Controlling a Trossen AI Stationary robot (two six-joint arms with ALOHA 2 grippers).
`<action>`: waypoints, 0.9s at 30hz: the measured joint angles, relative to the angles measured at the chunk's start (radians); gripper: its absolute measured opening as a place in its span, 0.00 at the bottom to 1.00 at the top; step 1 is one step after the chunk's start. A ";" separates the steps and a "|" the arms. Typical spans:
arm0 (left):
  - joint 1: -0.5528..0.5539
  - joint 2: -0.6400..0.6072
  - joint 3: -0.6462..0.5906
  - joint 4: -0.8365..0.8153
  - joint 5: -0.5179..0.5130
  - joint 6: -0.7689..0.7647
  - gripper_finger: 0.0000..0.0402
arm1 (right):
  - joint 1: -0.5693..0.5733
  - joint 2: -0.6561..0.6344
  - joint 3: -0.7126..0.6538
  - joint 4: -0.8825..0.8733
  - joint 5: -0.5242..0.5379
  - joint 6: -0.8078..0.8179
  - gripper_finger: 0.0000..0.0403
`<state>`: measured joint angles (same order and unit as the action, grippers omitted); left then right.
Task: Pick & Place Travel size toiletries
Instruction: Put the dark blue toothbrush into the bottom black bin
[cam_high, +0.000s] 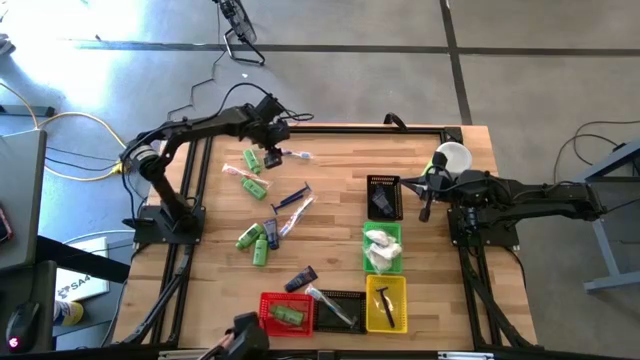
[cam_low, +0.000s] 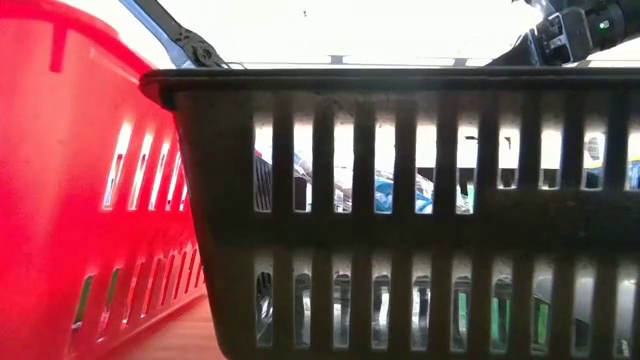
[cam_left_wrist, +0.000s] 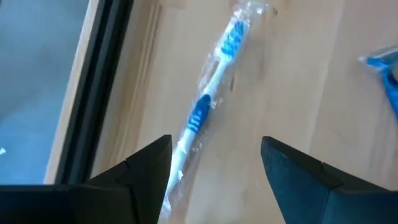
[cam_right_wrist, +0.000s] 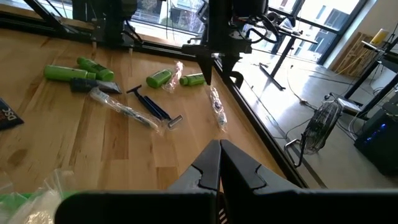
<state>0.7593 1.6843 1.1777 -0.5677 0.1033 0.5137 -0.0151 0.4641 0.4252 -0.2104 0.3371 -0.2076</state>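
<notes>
At far left table corner: left gripper (cam_high: 277, 152) spread wide, poised over clear-wrapped toothbrush (cam_left_wrist: 208, 102), nothing held. Toothbrush flat on wood beside table's black edge rail (cam_left_wrist: 99, 81), nearer one finger than centred. Right gripper (cam_right_wrist: 219, 163) shut, empty, parked near white cup (cam_high: 453, 157). Risks: off-centre closure pushing toothbrush aside; slippery wrap sliding out; fingertips jamming on wood. No brand or legible writing visible on wrap.

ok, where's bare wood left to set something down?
Free: the wooden table's right strip beside the yellow basket, and its near-left corner below the green bottles. Crowded: centre-left scatter and the far edge, where the open left gripper hovers over the clear-wrapped toothbrush.
</notes>
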 joint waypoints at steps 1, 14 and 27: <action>0.000 0.016 0.008 0.000 0.001 0.004 0.59 | 0.000 0.000 0.000 -0.002 0.000 0.000 0.00; 0.000 0.172 0.073 -0.010 -0.014 0.013 0.59 | 0.000 0.000 0.000 -0.002 0.001 0.000 0.00; 0.000 0.226 0.073 0.014 -0.057 0.013 0.59 | 0.000 0.000 0.000 -0.002 0.001 -0.004 0.00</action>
<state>0.7597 1.9106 1.2507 -0.5533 0.0465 0.5268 -0.0154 0.4638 0.4252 -0.2119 0.3382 -0.2115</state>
